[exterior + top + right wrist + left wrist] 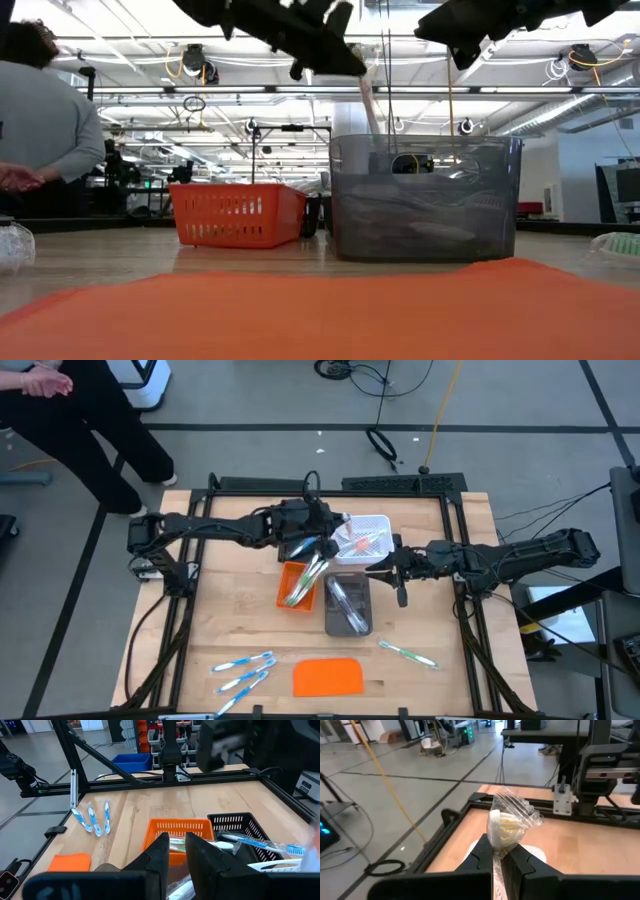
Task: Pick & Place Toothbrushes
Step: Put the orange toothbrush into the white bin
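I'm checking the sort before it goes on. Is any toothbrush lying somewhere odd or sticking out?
One green toothbrush lies alone on the bare table, apart from the blue toothbrushes near the orange slab. In the orange tray, green toothbrushes lean over the rim instead of lying flat.

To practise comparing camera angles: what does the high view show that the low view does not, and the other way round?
Only the high view: the white tray behind the grey tray, and cables on the floor. Only the low view: the ceiling lights. Both: the orange tray, the grey tray, the orange slab and a person at the left. Pale scraps at the low view's edges are too unclear to name.
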